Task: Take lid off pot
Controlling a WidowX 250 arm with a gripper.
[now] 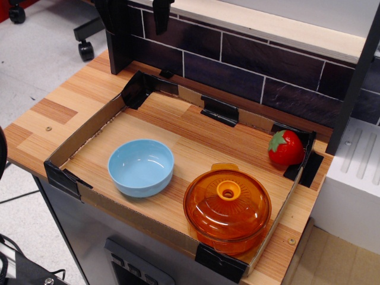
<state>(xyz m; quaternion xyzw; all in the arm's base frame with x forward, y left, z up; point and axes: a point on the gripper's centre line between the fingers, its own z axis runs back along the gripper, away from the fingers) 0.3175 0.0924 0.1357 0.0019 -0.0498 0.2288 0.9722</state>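
The lid [228, 203] is seated level on the pot [227, 230], knob upward, at the bench's [53, 119] near right corner. The gripper [161, 15] is barely seen; it is open and empty.

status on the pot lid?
Gripper high at back, jaws open, holding nothing. Lid seated on pot. Knob unobstructed; blue bowl alongside.

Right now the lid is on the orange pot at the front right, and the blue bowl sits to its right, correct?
Not quite. In observation.image the lid is on the pot at the front right, but the blue bowl sits to its left, not its right.
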